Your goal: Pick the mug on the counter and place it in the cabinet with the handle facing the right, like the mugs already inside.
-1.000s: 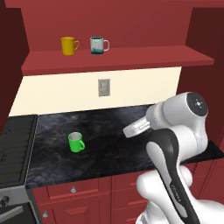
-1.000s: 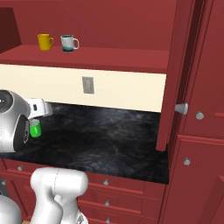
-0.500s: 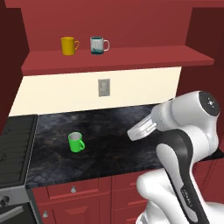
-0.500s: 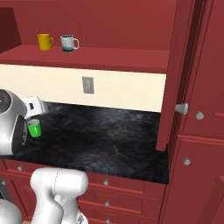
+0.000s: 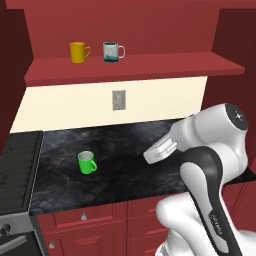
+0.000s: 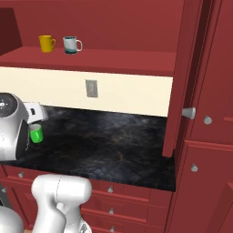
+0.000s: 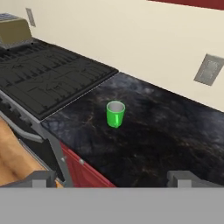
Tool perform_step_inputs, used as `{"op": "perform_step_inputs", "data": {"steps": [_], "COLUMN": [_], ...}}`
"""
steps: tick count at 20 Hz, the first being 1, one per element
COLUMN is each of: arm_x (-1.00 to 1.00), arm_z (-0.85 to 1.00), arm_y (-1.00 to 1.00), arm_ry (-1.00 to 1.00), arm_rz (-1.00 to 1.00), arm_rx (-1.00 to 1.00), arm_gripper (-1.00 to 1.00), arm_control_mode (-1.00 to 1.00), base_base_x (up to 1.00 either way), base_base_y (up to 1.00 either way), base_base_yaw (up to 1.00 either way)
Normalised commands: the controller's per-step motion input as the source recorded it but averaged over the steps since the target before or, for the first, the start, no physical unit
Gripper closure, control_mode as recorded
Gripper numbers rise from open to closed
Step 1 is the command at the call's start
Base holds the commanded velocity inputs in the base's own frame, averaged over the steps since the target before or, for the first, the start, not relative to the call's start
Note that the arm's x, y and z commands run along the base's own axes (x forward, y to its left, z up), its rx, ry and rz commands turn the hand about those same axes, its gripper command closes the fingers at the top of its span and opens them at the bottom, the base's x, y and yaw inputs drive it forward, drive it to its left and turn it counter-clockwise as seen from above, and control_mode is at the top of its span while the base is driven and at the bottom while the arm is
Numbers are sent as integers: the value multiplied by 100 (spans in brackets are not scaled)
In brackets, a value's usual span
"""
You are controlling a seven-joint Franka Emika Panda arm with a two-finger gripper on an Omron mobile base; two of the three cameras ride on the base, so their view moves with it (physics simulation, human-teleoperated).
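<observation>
Cream wall [image 5: 160,97] with grey outlet [image 5: 118,100]; black stove [image 7: 48,76] alongside.

A rendered home kitchen: a black marble-like counter [image 5: 130,150] runs above red drawers [image 5: 85,218] with small round knobs, beside a dark stove [image 7: 48,78]. Above, an open red cabinet [image 5: 130,67] holds a yellow mug [image 5: 77,52] and a white-and-teal mug [image 5: 112,51]. A wall socket [image 5: 118,100] sits in the cream backsplash [image 5: 65,107]

Mug [image 6: 35,133] in full view, clear of arm; handle facing unclear.
</observation>
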Motion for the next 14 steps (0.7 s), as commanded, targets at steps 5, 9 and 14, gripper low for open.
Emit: {"op": "perform_step_inputs", "data": {"steps": [5, 9, 14], "arm_x": [0, 0, 0], "arm_z": [-22, -28, -25], "arm_y": [4, 12, 10], "arm_ry": [0, -2, -6], "arm_rz": [3, 1, 0], "arm_rx": [1, 0, 1], "arm_gripper": [-100, -100, -100], "arm_control_mode": [-100, -100, -100], "base_base_x": [0, 0, 0], "base_base_y": [0, 0, 0], "base_base_yaw": [0, 0, 0]}}
